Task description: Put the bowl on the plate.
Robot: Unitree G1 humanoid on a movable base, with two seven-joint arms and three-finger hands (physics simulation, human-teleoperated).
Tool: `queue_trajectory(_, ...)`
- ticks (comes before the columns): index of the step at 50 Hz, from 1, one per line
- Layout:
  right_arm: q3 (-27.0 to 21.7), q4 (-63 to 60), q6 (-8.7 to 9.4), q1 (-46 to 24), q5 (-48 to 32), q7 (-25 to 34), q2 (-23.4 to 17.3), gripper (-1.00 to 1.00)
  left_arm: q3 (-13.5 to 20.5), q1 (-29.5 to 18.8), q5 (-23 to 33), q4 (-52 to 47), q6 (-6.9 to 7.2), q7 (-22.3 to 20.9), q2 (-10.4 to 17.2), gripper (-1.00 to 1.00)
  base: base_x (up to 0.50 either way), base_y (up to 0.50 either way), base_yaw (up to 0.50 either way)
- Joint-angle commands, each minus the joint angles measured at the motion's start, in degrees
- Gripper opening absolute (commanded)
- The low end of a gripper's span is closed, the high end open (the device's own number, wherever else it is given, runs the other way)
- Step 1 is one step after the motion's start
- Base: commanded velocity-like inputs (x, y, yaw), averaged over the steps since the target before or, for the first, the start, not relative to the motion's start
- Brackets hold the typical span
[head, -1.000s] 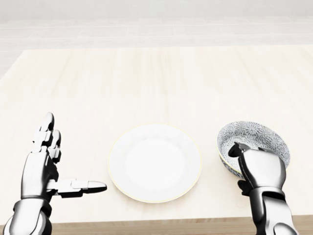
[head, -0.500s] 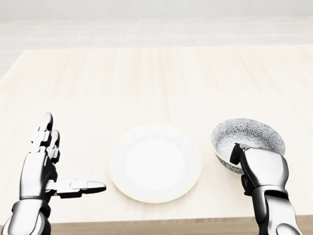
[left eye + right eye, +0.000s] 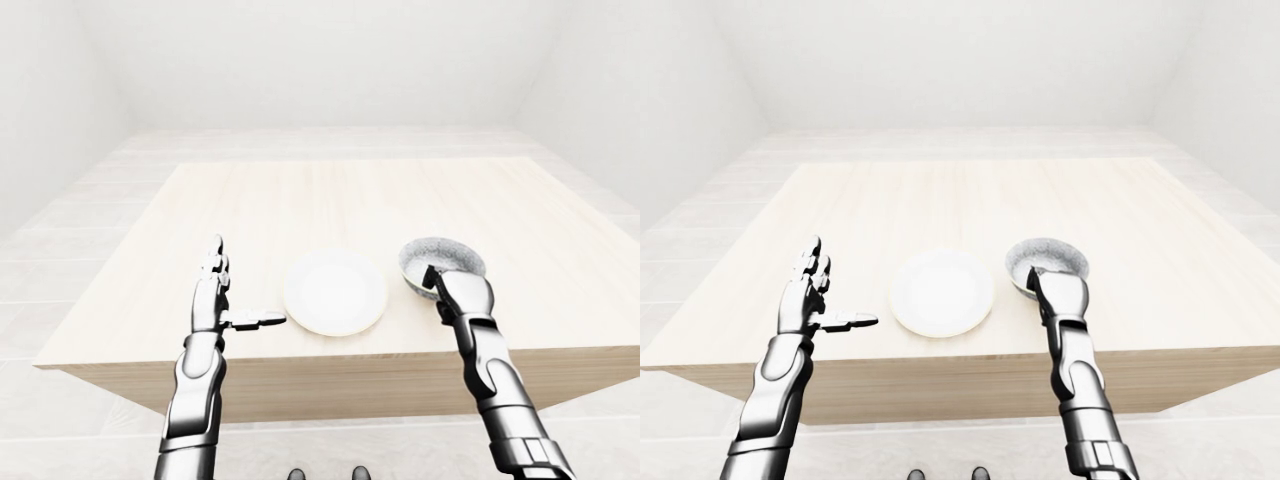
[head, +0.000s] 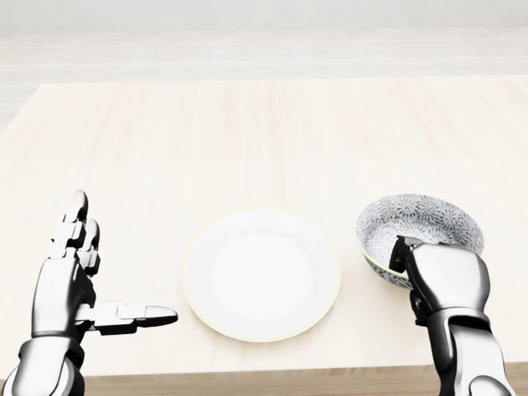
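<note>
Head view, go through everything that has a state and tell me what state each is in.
bowl: empty, upright, gripped at its near rim, right of the plate.
plate: empty, flat on the table.
right hand: shut on the bowl rim.
left hand: open, holding nothing.

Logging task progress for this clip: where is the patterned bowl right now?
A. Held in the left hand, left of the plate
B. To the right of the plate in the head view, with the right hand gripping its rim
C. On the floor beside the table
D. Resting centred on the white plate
B: the bowl sits right of the empty plate, its near rim gripped by the right hand; the left hand is open and empty.
</note>
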Motion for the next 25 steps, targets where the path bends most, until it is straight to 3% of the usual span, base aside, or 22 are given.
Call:
queue_trajectory(1, -0.9, -5.1, 0.00, 0.3, -0.6, 1.4, -0.2, -0.51, 0.0, -0.2, 0.0, 0.3, -0.06, 0.1, 0.0, 1.00, 0.00, 0.00, 0.00)
queue_trajectory(16, -1.9, -9.1, 0.00, 0.2, -2.7, 4.4, 0.2, -0.51, 0.2, -0.2, -0.2, -0.2, 0.38, 0.0, 0.1, 1.00, 0.00, 0.00, 0.00)
queue_trajectory(25, -1.4, -11.4, 0.00, -0.2, -3.9, 5.8, 1.0, -0.51, 0.0, -1.0, 0.1, 2.2, -0.90, 0.3, 0.2, 1.00, 0.00, 0.00, 0.00)
